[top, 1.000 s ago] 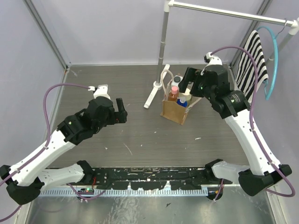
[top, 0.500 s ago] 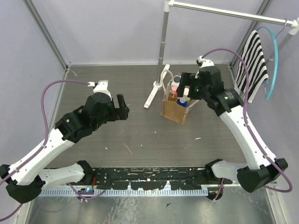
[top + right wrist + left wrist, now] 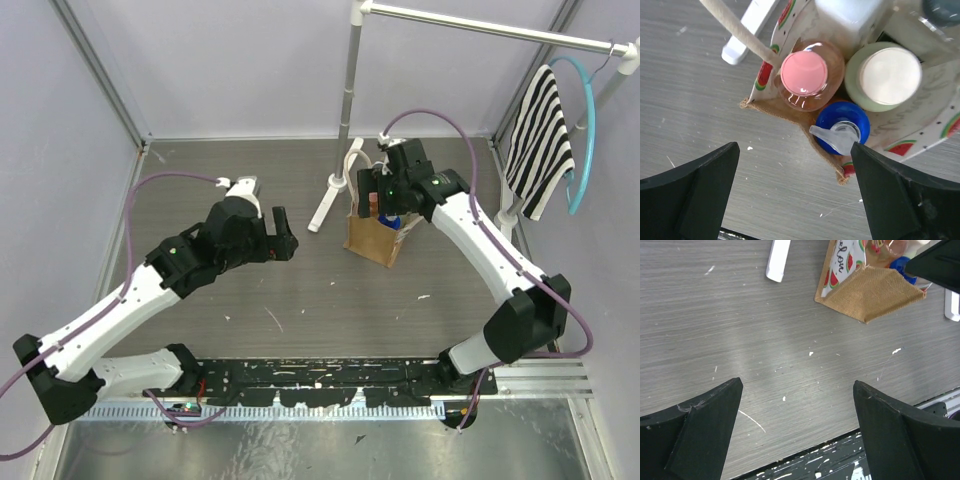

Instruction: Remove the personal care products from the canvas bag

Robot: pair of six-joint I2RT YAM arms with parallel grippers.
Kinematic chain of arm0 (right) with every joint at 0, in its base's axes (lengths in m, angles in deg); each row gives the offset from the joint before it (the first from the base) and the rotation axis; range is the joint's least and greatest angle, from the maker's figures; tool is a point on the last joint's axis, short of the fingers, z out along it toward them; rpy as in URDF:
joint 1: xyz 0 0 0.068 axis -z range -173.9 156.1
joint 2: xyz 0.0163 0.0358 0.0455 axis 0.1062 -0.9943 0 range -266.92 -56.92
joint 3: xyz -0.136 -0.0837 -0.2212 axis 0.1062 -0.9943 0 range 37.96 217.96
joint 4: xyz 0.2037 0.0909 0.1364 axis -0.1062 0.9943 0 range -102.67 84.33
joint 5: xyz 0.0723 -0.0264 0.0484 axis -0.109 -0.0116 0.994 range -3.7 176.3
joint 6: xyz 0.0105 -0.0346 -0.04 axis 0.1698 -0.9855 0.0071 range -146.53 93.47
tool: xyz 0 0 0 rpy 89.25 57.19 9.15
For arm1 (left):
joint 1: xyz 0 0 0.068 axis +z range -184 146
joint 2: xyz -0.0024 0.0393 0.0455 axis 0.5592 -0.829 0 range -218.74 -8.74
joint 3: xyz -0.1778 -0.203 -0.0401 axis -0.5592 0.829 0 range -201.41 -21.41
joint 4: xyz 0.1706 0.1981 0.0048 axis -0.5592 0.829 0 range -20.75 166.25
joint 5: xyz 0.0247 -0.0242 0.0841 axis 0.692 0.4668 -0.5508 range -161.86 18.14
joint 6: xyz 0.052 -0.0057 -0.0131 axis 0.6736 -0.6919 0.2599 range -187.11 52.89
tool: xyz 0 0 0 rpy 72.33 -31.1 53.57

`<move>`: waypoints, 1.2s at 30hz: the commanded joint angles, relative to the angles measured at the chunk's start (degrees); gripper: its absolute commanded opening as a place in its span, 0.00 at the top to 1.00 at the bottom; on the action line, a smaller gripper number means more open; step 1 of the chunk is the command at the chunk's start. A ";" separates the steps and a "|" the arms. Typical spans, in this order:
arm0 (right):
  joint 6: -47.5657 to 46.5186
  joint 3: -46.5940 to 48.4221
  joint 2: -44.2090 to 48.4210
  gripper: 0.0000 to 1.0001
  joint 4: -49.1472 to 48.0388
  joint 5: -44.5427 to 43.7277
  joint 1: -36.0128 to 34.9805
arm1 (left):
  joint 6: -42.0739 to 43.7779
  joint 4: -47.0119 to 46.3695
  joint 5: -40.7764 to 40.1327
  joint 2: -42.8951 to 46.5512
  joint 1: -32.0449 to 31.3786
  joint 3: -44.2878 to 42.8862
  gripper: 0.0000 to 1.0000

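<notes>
Left wrist view, nearest you: the left gripper [image 3: 796, 390] hangs spread wide and empty over the grey wood-grain tabletop [image 3: 740, 330]. The small tan-brown canvas bag [image 3: 875, 295] stands at its 1 o'clock, well apart.

From the right wrist, the right gripper [image 3: 795, 155] hovers over the bag's mouth, jaws parted and gripping nothing. All five bottles stand upright, packed tight inside. The blue-capped bottle [image 3: 840, 125] is closest to you, the slim peach-orange bottle with pink cap [image 3: 804, 74] at its 11 o'clock, and the cream bottle with beige cap [image 3: 887, 75] at its 1 o'clock. The white squarish bottle [image 3: 850, 15] and the clear bottle with grey cap [image 3: 940, 10] sit beyond.

Expect light, stiff, smooth plastic that slips, so pinch at the cap or neck and pull straight up. The bag looks soft and light. I judge it may lift or tip with a bottle, so your free hand could steady it.

Watch the cream rope handle [image 3: 735, 27] at the pink cap's 10 o'clock. Open table lies at the bag's 7 to 9 o'clock in the top view. The white rack foot [image 3: 328, 200] crowds its 10 o'clock, and the striped cloth [image 3: 535, 140] hangs far off at 2 o'clock.
</notes>
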 commanded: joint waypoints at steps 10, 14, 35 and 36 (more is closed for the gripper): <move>-6.87 -6.20 -5.14 0.01 -4.73 2.60 -1.88 | -0.84 -8.69 4.42 -7.32 0.25 -2.23 0.05; -5.47 -7.51 -4.53 0.06 -6.89 -0.22 -2.03 | 0.17 -12.78 4.35 -10.67 0.23 -2.76 0.05; -7.73 -10.83 -11.01 0.01 -8.77 14.04 -3.20 | -2.34 -19.29 -0.39 -20.81 0.28 -7.11 0.09; -7.42 -11.24 -11.04 0.01 -9.10 14.98 -4.76 | -2.34 -17.77 -3.35 -19.41 0.35 -7.29 0.09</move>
